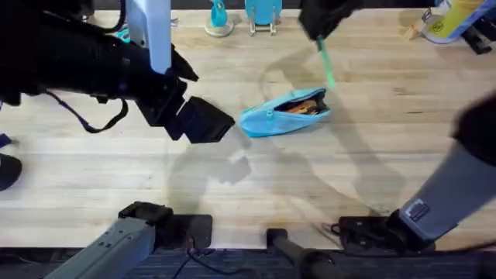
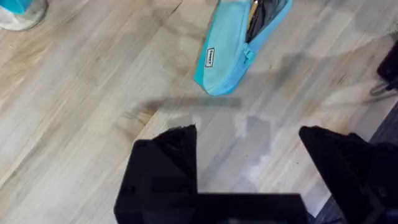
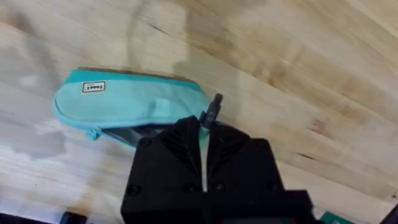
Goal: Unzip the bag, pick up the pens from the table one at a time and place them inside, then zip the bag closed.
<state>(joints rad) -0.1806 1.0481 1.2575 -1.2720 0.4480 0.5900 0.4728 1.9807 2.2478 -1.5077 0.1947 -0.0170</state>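
One small unreadable label [image 3: 94, 87] on bag [image 3: 127, 102]; left tool [image 2: 249, 155] apart, right tool [image 3: 205, 134] clamping green pen [image 1: 325, 66].

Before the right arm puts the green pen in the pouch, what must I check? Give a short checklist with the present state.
1. Pouch unzipped: ok, its top gapes open.
2. Green pen held by the right gripper: ok, fingers shut on it.
3. Orange pen already inside: ok, orange shows in the opening.
4. Left gripper away from the pouch: ok, open and apart from it.
5. Pen tip over the opening: cannot tell.
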